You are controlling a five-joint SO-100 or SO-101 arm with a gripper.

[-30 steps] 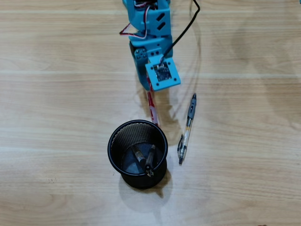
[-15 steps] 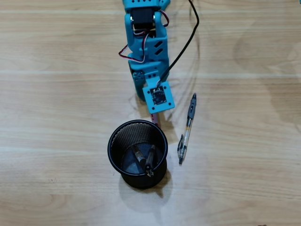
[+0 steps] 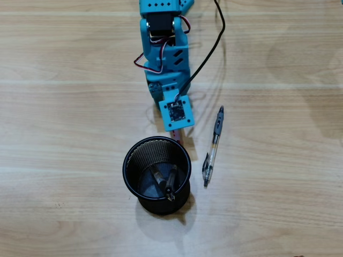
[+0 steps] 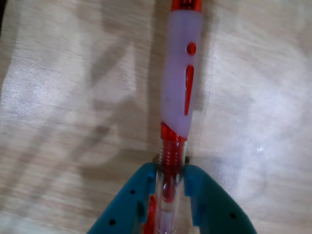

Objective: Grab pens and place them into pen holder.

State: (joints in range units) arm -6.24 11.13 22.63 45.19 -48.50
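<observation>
Two pens [image 3: 163,180] already stand inside the pen holder [image 3: 128,160], a round black mesh cup on the wooden table [image 3: 64,107], leaning together against its lower right wall in the overhead view. A third, the clear-and-grey pen [image 3: 213,145], lies flat on the wood just right of the cup, apart from it, its dark grip end pointing up the picture. The blue arm [image 3: 163,48] reaches down from the top edge, and its wrist camera plate hides most of what it carries; only a short red tip of the red pen [image 3: 178,137] shows below the plate, right at the cup's upper rim. In the wrist view the gripper [image 4: 170,171] is pinching that red pen [image 4: 181,78], both blue fingers [image 4: 200,195] pressed against its clear barrel (the frosted grip and red tip extend away from them), with bare table behind it.
</observation>
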